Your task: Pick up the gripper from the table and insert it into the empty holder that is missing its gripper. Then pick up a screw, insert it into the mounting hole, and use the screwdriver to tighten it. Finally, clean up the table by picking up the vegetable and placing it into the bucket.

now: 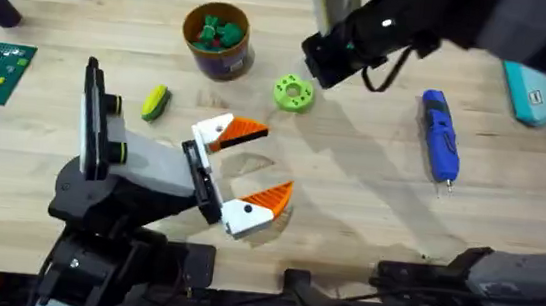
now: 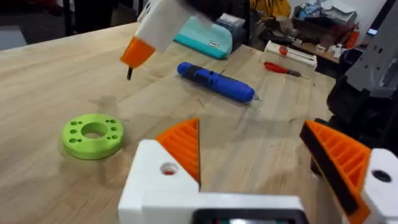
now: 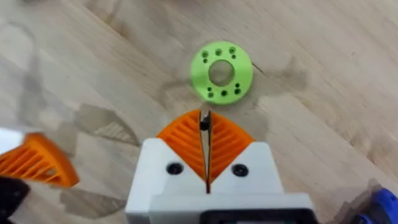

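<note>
Right gripper (image 3: 205, 127) hovers over green disc (image 3: 221, 71), jaws pinched.

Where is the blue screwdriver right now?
The screwdriver lies flat on the table's right side in the overhead view, untouched, between the green disc and a teal case.

Left gripper (image 1: 241, 168) spread, right gripper (image 3: 205, 127) pinched.
</note>
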Robot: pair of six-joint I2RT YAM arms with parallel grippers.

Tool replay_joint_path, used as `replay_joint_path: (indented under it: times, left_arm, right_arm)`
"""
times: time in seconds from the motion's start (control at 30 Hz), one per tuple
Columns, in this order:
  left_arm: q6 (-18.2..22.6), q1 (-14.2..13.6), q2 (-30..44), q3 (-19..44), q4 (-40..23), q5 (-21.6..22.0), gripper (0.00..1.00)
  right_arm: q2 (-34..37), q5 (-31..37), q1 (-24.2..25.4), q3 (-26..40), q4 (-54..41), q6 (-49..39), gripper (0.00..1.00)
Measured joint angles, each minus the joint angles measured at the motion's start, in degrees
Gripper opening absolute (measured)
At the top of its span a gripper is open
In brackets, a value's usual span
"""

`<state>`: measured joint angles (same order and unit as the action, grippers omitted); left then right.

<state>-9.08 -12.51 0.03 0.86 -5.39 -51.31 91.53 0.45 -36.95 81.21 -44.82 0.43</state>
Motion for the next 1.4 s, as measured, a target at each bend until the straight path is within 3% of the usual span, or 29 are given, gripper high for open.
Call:
replay_joint_path:
  times: [0.3, 0.5, 0.83, 1.07, 1.4]
  left_arm:
    - [-0.02, 0.00, 0.00, 0.00, 0.00, 0.00, 0.983]
    - [-0.02, 0.00, 0.00, 0.00, 0.00, 0.00, 0.983]
    - [-0.02, 0.00, 0.00, 0.00, 0.00, -0.09, 0.983]
    - [-0.02, 0.00, 0.00, 0.00, 0.00, -0.09, 0.983]
    - [-0.02, 0.00, 0.00, 0.00, 0.00, -0.11, 0.983]
  right_arm:
    - [-7.56, -9.71, -0.47, 0.02, -0.06, 0.02, 0.003]
    - [-9.06, -12.13, -5.80, 1.51, -0.32, 0.13, 0.003]
    - [-9.06, -12.17, -17.88, 7.43, -0.41, -0.96, 0.003]
    - [-7.12, -12.11, -21.18, 9.43, -4.12, -0.96, 0.003]
    - [-4.90, -9.50, -21.40, 9.79, -4.57, -1.14, 0.003]
